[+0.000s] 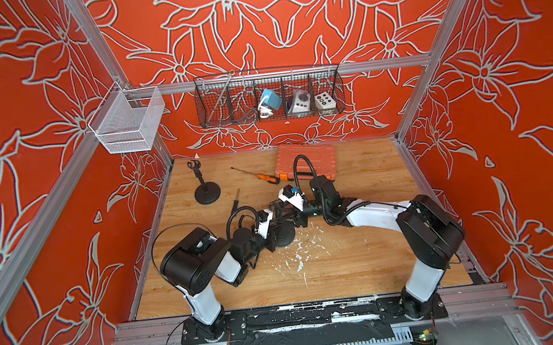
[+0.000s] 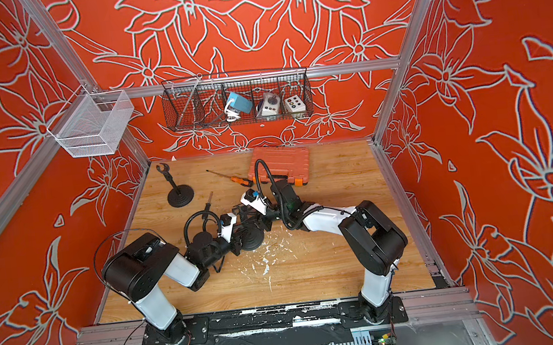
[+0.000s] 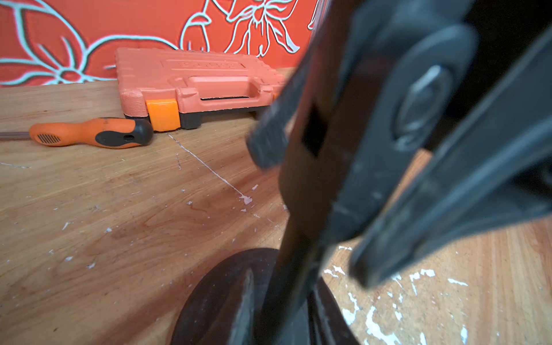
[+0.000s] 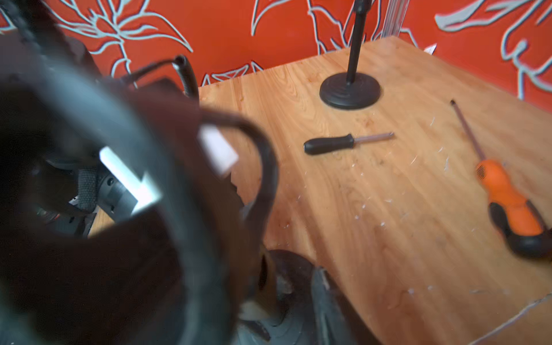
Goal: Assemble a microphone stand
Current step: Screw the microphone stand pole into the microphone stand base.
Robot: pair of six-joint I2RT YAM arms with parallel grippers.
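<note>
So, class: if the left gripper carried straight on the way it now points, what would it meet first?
Most likely the stand's black pole, rising from the round base right at the jaws of the left gripper; blur leaves depth unsure.

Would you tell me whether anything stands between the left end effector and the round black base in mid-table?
Nothing visible does: the left end effector sits right at the base, astride its pole; the black-handled screwdriver lies apart, farther back.
</note>
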